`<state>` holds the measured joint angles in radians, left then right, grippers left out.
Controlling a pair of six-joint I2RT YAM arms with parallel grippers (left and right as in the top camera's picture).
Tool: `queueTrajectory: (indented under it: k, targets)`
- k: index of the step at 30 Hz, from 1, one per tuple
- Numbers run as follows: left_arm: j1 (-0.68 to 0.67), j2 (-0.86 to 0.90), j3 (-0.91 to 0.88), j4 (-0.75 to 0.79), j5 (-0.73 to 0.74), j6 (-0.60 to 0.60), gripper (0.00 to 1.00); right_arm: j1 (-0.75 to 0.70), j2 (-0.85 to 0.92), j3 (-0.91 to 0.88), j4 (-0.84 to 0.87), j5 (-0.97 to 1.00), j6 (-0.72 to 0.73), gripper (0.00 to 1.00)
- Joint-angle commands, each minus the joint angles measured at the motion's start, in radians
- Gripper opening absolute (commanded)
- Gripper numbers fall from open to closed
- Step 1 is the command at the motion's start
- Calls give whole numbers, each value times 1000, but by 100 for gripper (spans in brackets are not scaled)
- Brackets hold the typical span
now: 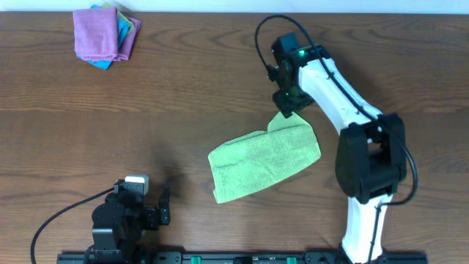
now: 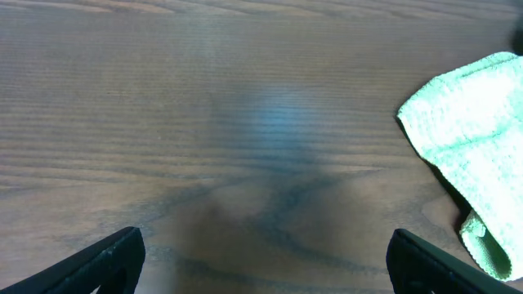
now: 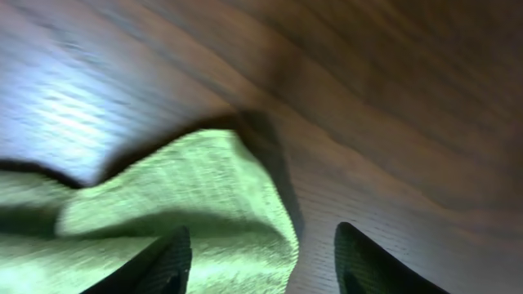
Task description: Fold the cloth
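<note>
The lime-green cloth (image 1: 264, 156) lies folded over on the wooden table, right of centre. It also shows at the right edge of the left wrist view (image 2: 474, 147) and fills the lower left of the right wrist view (image 3: 163, 220). My right gripper (image 1: 287, 108) is open over the cloth's far corner, with the cloth's edge lying between its fingers (image 3: 261, 261). My left gripper (image 1: 163, 205) is open and empty near the table's front edge, left of the cloth (image 2: 261, 261). No tag shows.
A stack of folded cloths, purple (image 1: 99, 33) on top with blue and others beneath, sits at the far left corner. The wooden table (image 1: 161, 110) stretches between it and the green cloth.
</note>
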<state>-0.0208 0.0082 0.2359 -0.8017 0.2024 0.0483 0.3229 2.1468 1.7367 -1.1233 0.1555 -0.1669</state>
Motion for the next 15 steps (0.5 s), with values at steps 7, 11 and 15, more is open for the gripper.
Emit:
queueTrajectory:
  k: [7,11,15]
  targets:
    - [-2,-5,-4,-14,0,0,95,-50,-1,-31,36,-170,-104,55]
    - [-2,-5,-4,-14,0,0,96,-49,1,-39,58,-198,-143,56]
    - [-2,-5,-4,-14,0,0,96,-51,7,-44,87,-198,-153,56]
